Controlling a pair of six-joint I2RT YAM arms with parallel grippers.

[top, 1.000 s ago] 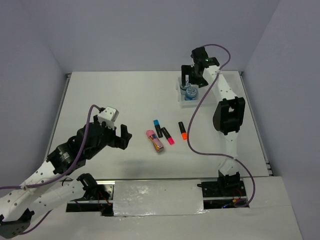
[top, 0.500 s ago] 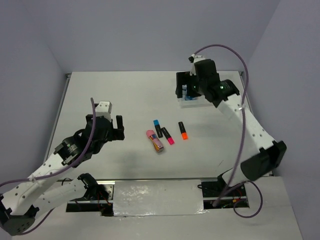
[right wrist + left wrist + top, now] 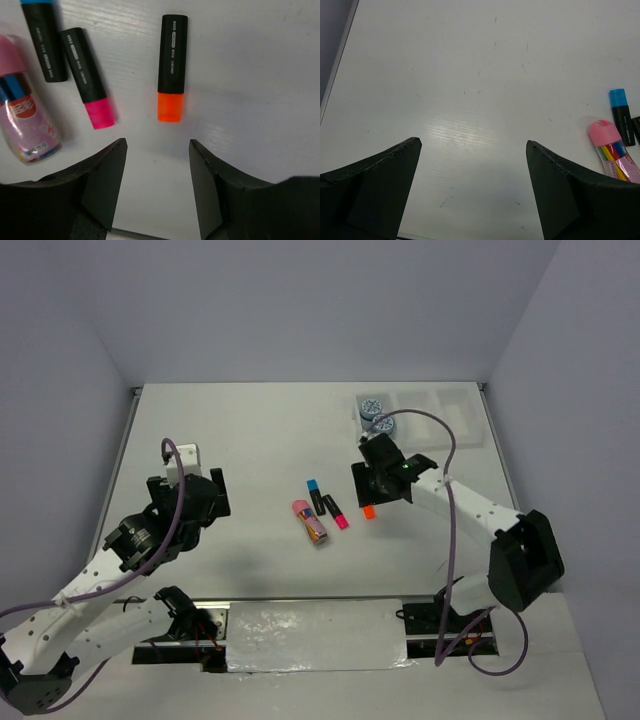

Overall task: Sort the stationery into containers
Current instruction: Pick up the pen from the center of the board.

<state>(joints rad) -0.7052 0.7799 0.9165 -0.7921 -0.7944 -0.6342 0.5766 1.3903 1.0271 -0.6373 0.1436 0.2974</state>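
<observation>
Two blue-and-white rolls (image 3: 376, 414) lie in the left compartment of the white tray (image 3: 440, 400) at the back right. In the middle of the table lie three black highlighters: blue-capped (image 3: 315, 493) (image 3: 44, 40) (image 3: 621, 115), pink-capped (image 3: 337, 514) (image 3: 87, 77) and orange-capped (image 3: 368, 509) (image 3: 171, 67). The pink-capped tube of coloured pens (image 3: 310, 522) (image 3: 27, 125) (image 3: 612, 157) lies just left of them. My right gripper (image 3: 378, 483) (image 3: 157, 142) hovers over the orange-capped highlighter, jaws partly open with nothing between them. My left gripper (image 3: 187, 495) (image 3: 474, 142) stands wide open over bare table, left of the tube.
The tray's middle and right compartments (image 3: 455, 402) show nothing inside. The table's left edge (image 3: 120, 455) runs close to the left arm. The right arm's cable (image 3: 450, 500) loops over the table's right side.
The right arm swung from the tray down to the orange-capped highlighter and its jaws narrowed. The left arm drew back to the left, still open.
</observation>
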